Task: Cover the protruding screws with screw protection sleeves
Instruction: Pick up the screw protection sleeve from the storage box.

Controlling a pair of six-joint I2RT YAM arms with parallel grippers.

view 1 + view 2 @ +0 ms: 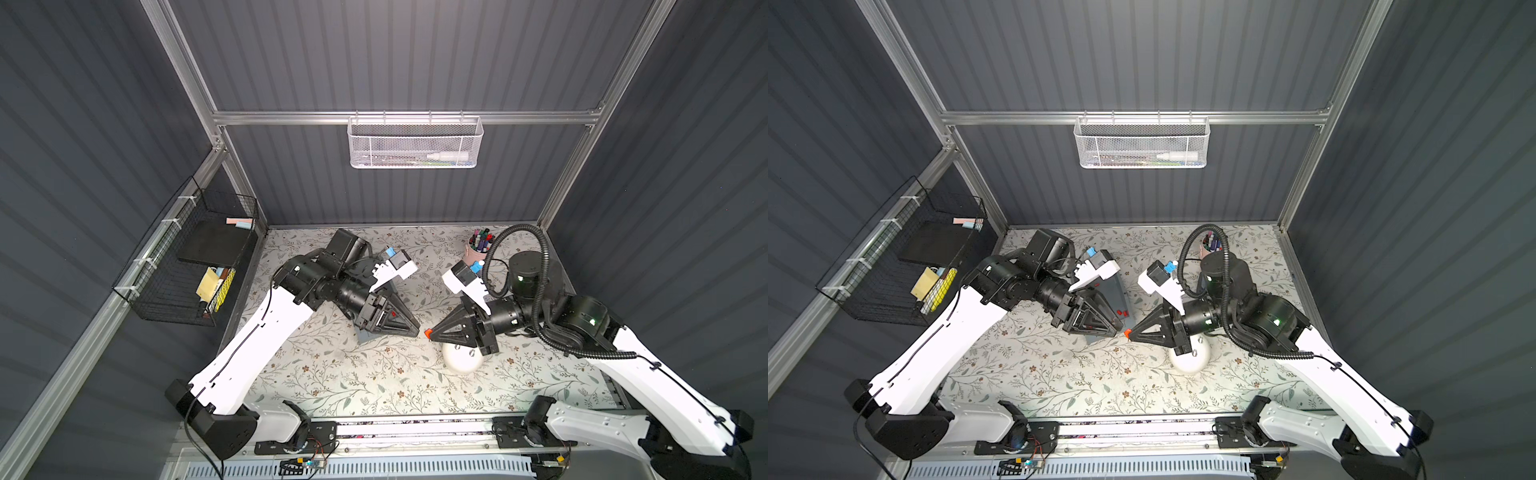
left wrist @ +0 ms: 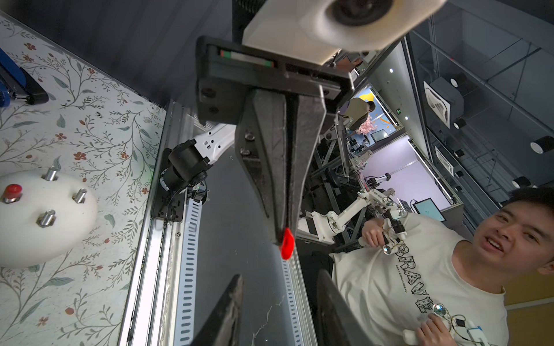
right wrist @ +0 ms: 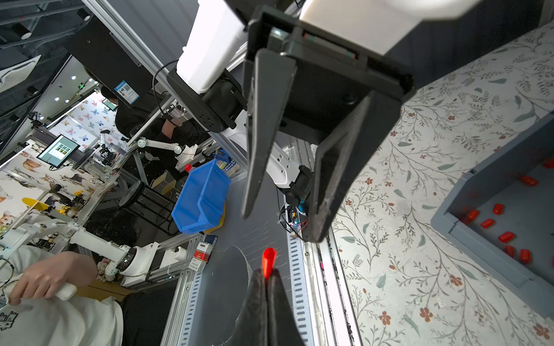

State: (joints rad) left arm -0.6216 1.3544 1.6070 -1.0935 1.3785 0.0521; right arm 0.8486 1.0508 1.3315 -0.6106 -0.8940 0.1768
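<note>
Red sleeve (image 1: pixel 427 333) is pinched in the closed right gripper (image 1: pixel 432 333), left of the white dome (image 1: pixel 461 363) at near right; left gripper (image 3: pixel 281 224) stands open, empty. It should meet a bare screw (image 2: pixel 79 195) straight, not tilted.

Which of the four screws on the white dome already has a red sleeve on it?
The screw farthest from the front rail: a red sleeve caps it, while the other three stand bare and silvery.
</note>
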